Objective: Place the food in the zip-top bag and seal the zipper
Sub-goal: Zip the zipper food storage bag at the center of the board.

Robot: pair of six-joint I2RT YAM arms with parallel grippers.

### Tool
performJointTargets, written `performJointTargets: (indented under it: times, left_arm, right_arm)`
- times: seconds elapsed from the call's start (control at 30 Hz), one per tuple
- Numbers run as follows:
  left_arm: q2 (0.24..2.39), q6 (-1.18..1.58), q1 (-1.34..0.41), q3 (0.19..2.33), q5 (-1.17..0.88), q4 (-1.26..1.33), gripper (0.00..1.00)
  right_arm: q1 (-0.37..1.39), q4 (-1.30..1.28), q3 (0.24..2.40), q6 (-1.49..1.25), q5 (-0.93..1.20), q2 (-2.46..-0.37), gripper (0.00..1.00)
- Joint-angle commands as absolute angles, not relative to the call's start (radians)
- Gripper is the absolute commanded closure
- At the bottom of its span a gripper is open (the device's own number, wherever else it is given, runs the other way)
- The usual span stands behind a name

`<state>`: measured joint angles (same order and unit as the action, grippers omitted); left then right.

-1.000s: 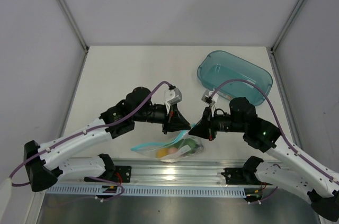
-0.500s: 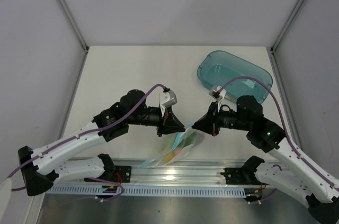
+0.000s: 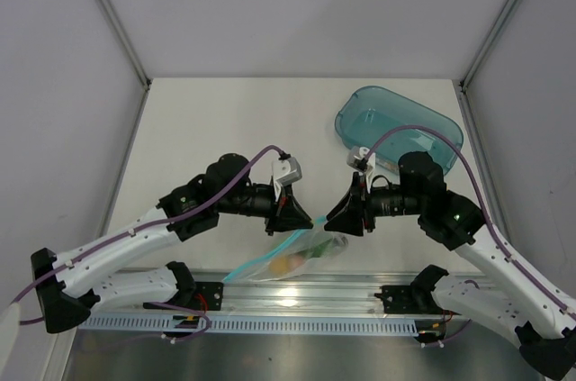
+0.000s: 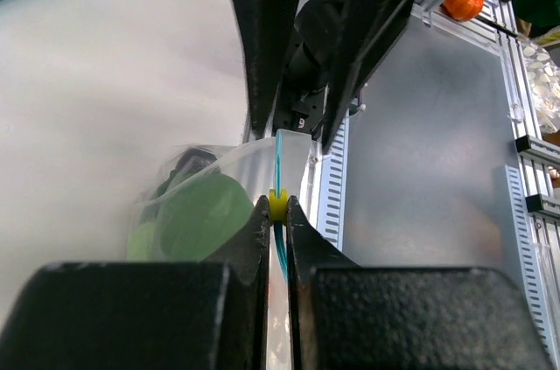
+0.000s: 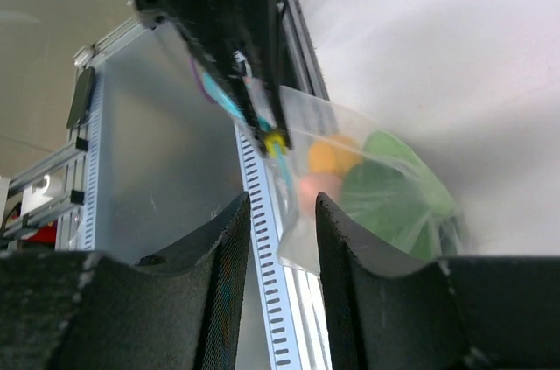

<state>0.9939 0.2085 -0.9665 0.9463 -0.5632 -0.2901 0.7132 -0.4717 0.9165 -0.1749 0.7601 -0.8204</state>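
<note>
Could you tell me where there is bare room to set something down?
Bare: the far left of the table, between the left wall and the teal tub. Crowded: the near edge, where the left gripper and right gripper meet at the bag.

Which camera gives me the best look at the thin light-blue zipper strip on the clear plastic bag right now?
Left wrist: the light-blue zipper strip runs dead centre, pinched by the left gripper at a small yellow piece. Right wrist shows it side-on, along the left gripper's dark fingers. Top external shows it only as a thin line below the arms.
</note>
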Motion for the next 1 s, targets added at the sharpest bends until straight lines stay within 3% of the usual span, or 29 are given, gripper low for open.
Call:
performJointTargets:
  times: [0.0, 0.7, 0.97]
  left_arm:
    - [1.008, 0.198, -0.971, 0.963, -0.591, -0.278, 1.00]
    - [1.011, 0.193, -0.971, 0.966, -0.612, -0.279, 0.99]
    - [1.023, 0.193, -0.971, 0.972, -0.624, -0.278, 1.00]
  right_arm:
    - [0.724, -0.502, 0.974, -0.112, 0.837, -0.836, 0.62]
    - [0.770, -0.440, 0.979, -0.117, 0.819, -0.920, 0.81]
    - [0.770, -0.417, 0.979, -0.129, 0.795, -0.925, 1.00]
